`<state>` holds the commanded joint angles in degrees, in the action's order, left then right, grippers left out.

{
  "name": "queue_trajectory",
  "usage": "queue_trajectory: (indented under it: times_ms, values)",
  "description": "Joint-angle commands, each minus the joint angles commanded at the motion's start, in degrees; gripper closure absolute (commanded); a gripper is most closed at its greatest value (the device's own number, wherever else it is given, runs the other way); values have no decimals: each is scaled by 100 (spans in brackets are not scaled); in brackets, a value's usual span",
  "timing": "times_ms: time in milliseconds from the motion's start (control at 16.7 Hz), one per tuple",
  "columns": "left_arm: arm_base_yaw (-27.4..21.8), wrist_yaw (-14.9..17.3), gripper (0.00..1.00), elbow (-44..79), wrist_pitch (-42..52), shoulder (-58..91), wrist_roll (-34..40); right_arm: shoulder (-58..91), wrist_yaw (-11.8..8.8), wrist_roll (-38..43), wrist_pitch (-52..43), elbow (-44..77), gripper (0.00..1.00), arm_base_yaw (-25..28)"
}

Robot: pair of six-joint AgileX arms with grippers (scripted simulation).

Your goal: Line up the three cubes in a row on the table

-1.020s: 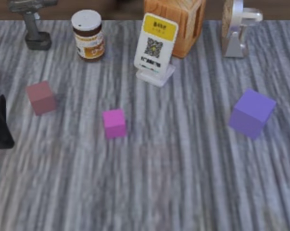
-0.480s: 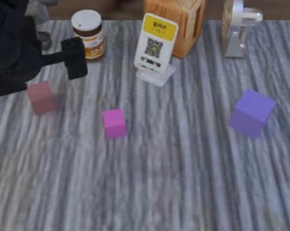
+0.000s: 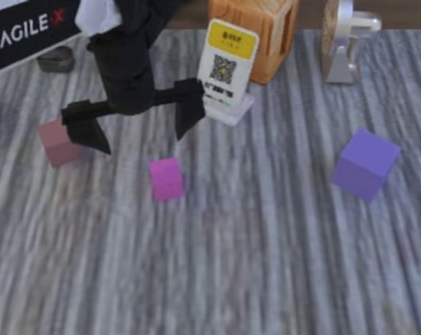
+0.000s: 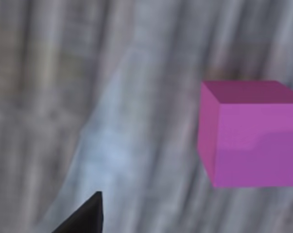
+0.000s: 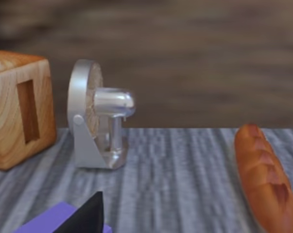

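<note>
Left claw [image 3: 135,126] has swung in from the bench's [image 3: 266,265] left edge, fingers spread wide, hovering above and just behind the magenta cube [image 3: 166,179]. That cube sits left of centre, edges slightly askew; brown cube [image 3: 58,142] far left, purple cube [image 3: 365,164] right, turned diagonally. Right claw's state: cannot tell.

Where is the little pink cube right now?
In the top view the small magenta cube sits on the table, left of centre, between the reddish-brown cube and the purple cube, just below the left end effector.
</note>
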<state>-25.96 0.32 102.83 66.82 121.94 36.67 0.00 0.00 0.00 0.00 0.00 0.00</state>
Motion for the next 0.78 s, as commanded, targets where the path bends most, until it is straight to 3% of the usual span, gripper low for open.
queue_trajectory:
  times_ms: [240,780]
  values:
    - [-155,-11,0,670,360,700,225,0,0,0,0,0,0,0]
    - [-144,-10,0,371,-60,852,213,0,0,0,0,0,0,0]
